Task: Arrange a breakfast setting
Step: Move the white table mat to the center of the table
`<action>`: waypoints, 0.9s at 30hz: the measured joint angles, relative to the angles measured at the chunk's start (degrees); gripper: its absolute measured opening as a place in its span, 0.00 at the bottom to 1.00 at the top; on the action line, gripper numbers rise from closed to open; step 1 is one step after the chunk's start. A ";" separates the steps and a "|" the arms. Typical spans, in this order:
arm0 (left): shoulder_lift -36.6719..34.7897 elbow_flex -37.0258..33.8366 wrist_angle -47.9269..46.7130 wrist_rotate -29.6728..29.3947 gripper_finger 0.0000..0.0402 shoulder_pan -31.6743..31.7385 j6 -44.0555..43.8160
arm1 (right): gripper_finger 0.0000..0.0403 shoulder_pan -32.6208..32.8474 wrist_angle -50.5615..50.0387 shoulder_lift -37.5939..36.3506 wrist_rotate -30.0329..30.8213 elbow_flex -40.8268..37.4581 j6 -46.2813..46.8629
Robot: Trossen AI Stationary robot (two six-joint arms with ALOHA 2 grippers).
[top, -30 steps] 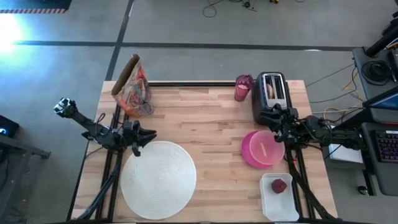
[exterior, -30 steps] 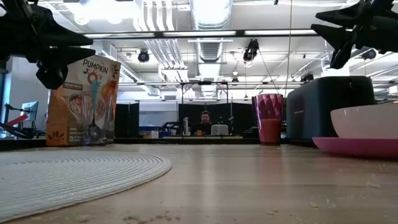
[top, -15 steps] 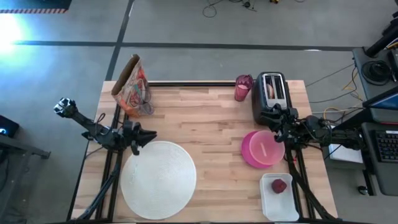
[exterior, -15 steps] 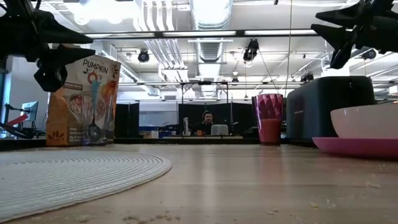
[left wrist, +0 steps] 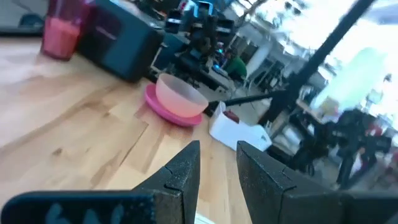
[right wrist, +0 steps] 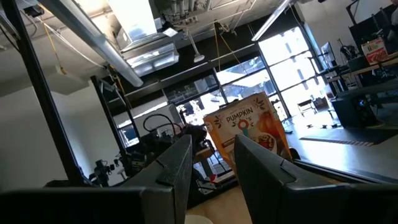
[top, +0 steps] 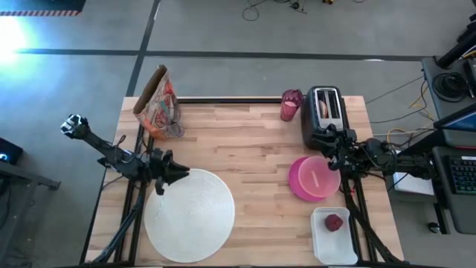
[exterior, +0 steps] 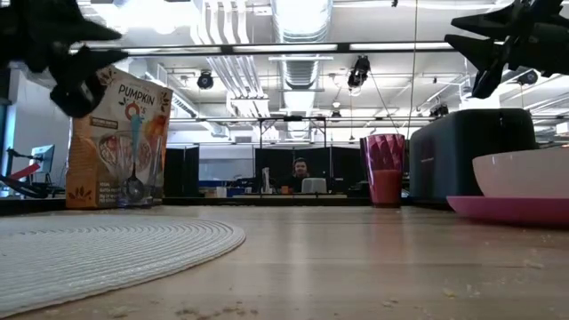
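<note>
The round white placemat lies flat at the near left. The peach bowl sits on the magenta plate at the right. The pink cup stands at the far edge beside the black toaster, and the bagel stands in the toaster's slot. The small red fruit lies in a white tray. No spoon shows. My left gripper hovers over the placemat's far left edge, slightly open and empty. My right gripper hovers by the bowl's far right side, slightly open and empty.
The colourful crinkled bag stands upright at the far left corner. Bare wood lies between the placemat and the plate. A person sits far behind the table.
My left gripper has moved toward the table's near edge, to over the placemat's far left edge. The right arm and all the objects have kept still.
</note>
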 joint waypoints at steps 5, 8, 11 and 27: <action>6.30 12.50 -20.91 -0.41 0.22 0.02 0.49 | 0.28 0.01 -0.02 0.00 0.01 -0.02 0.00; 11.12 18.68 -33.92 -1.15 0.22 0.02 -4.71 | 0.28 0.01 -0.02 0.00 0.01 -0.01 0.00; 16.20 22.38 -41.25 0.11 0.22 0.02 -10.39 | 0.28 -0.01 -0.02 0.00 0.01 -0.01 0.00; 40.19 27.04 -45.04 24.57 0.22 0.00 -18.36 | 0.28 0.02 -0.02 0.00 0.01 -0.01 0.00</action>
